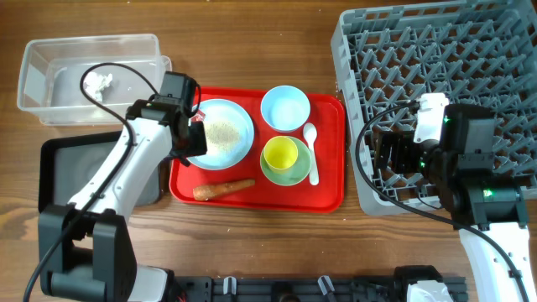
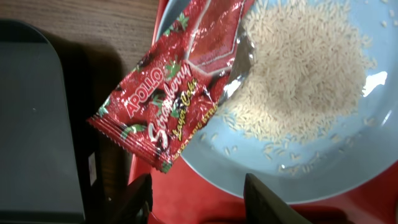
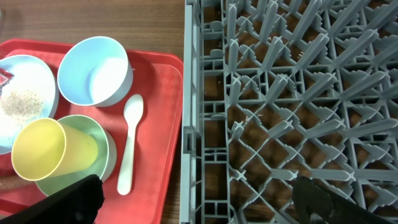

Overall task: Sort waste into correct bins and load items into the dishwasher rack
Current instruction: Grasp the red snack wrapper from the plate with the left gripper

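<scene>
The left gripper (image 2: 196, 202) is hovering low over the left edge of the red serving tray (image 1: 327, 195), its jaws standing partway apart with nothing between them. Just beyond its fingertips the red snack wrapper (image 2: 174, 81) is lying across the rim of the pale blue plate (image 2: 348, 162). One end is resting on the rice grains (image 2: 305, 62), and the other is reaching out past the serving tray's edge toward the black tray (image 2: 37, 124) at the counter's left edge.

The right gripper (image 3: 199, 199) is hanging over the left edge of the dishwasher rack (image 1: 436, 75), which is filling the counter's right side. Its jaws are spread wide and empty.

On the serving tray, the pale blue bowl (image 1: 285, 107) is sitting behind the pale green bowl (image 1: 297, 174), which is holding the yellow-green cup (image 1: 280, 153). The white spoon (image 1: 311, 155) is lying just beside them, and the carrot stick (image 1: 223, 189) is lying along the tray's near edge. The tissue wad (image 1: 98, 84) is sitting in the clear tub (image 1: 42, 101) at the counter's back left corner.
</scene>
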You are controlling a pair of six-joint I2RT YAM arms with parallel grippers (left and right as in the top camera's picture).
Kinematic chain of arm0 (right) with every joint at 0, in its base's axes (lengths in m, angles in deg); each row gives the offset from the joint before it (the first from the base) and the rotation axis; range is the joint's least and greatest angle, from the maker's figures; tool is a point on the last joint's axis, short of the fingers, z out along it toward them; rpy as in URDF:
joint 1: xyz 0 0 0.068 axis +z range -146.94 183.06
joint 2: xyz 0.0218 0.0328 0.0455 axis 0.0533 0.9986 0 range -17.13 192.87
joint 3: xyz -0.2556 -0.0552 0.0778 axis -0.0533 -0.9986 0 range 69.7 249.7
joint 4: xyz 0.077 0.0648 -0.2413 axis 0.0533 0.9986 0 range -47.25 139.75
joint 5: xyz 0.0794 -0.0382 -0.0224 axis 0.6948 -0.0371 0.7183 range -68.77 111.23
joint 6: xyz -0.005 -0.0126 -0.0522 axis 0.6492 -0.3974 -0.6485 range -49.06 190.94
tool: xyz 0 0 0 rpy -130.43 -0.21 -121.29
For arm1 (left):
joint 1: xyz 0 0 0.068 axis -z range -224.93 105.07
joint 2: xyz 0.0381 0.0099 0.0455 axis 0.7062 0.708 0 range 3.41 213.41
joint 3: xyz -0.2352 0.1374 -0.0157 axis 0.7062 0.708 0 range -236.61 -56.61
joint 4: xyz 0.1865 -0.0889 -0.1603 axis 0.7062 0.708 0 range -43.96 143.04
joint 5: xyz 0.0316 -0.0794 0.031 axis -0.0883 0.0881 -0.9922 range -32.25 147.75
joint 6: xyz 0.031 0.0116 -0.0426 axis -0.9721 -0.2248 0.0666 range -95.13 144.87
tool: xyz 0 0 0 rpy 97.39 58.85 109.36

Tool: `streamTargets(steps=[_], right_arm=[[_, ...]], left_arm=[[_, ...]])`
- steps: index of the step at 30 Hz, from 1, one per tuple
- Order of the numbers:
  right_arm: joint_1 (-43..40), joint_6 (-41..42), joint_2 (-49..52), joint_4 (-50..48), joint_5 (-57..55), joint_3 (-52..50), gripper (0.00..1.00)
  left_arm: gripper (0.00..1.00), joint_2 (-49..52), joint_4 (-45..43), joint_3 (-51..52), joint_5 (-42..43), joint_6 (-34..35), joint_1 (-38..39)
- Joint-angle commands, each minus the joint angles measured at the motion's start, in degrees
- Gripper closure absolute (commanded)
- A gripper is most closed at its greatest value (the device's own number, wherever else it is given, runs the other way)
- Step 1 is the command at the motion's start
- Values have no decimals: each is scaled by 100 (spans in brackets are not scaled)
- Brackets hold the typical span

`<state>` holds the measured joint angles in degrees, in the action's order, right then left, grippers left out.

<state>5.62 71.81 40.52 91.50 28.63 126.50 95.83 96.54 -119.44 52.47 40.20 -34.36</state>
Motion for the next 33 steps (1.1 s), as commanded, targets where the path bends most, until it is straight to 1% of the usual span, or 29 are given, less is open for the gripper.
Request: streamTargets(steps=[1,4,6,8,11,15,19,26,30,33], right_arm=[[-20,81,0,-31,-96,127,0],[-20,81,0,-26,-96,127,0],[-20,79,0,-28,-96,127,0],[-20,81,0,-28,-96,127,0],[-20,79,0,-28,-96,127,0],[-20,81,0,-28,-96,127,0],[-20,83,0,-26,-96,127,0],[-20,81,0,-28,-96,127,0],[-20,81,0,-28,-98,127,0],[-20,81,0,-26,-96,127,0]], left_arm=[[53,170,-153,37,-680,-162,243],[53,363,-144,37,-1054,-162,437],[51,570,-186,37,-1108,-160,535],[51,734,-210,37,-1113,-162,610],[51,848,-236,37,-1279,-162,616],[49,863,-315,37,-1718,-160,616],[53,866,-424,37,-1714,-162,616],[53,894,-439,39,-1709,-162,616],[50,1060,-439,103,-1711,-162,616],[51,1169,-463,103,-1773,-160,616]])
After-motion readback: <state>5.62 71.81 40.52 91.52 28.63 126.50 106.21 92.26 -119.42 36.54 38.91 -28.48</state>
